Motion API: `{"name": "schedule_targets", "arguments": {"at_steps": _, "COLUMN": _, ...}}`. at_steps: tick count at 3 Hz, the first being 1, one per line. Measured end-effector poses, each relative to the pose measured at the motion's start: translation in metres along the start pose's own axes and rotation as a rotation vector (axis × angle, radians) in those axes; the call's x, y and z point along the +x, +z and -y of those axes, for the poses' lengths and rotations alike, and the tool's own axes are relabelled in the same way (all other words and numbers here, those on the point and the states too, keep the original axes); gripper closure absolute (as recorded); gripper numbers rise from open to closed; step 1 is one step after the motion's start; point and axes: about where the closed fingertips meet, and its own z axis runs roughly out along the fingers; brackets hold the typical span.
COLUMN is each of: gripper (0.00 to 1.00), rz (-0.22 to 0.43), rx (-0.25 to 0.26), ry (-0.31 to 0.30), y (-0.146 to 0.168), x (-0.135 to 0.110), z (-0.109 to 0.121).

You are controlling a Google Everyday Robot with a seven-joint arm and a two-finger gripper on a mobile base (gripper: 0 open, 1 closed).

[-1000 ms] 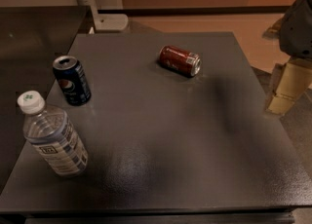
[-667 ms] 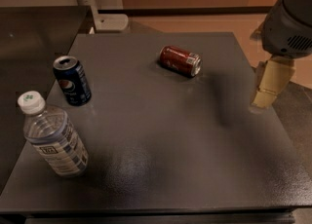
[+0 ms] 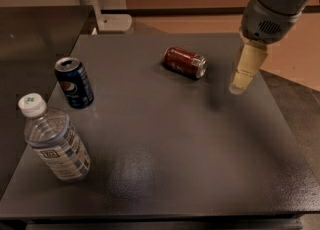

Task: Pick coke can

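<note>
The coke can (image 3: pixel 185 62), dark red with silver ends, lies on its side on the dark table (image 3: pixel 165 139), at the far middle. My gripper (image 3: pixel 238 87) hangs from the grey arm at the upper right, above the table's right part. It is to the right of the can and apart from it, holding nothing.
A dark blue Pepsi can (image 3: pixel 74 82) stands upright at the left. A clear water bottle (image 3: pixel 55 141) with a white cap stands at the front left. A white stand base (image 3: pixel 114 22) sits beyond the table's far edge. The floor lies to the right.
My arm and gripper have moved left, from beyond the table's right edge to over its right part, closer to the coke can. The objects have not moved.
</note>
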Motion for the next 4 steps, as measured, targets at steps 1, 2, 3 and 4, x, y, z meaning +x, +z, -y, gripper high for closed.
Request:
{"name": "schedule_targets", "arguments": {"at_steps": 1, "gripper": 0.00, "rz": -0.001, "rx": -0.017, "ry": 0.056, "y": 0.013, "x": -0.016, "z": 0.024}}
{"name": "schedule_targets", "arguments": {"at_steps": 2, "gripper": 0.00, "rz": 0.004, "rx": -0.044, "ry": 0.140, "y": 0.032, "x": -0.031, "z": 0.044}}
{"name": "schedule_targets", "arguments": {"at_steps": 3, "gripper": 0.00, "rz": 0.004, "rx": -0.076, "ry": 0.212, "y": 0.052, "x": -0.050, "z": 0.056}}
{"name": "schedule_targets", "arguments": {"at_steps": 4, "gripper": 0.00, "rz": -0.010, "rx": -0.102, "ry": 0.255, "y": 0.070, "x": -0.072, "z": 0.059}}
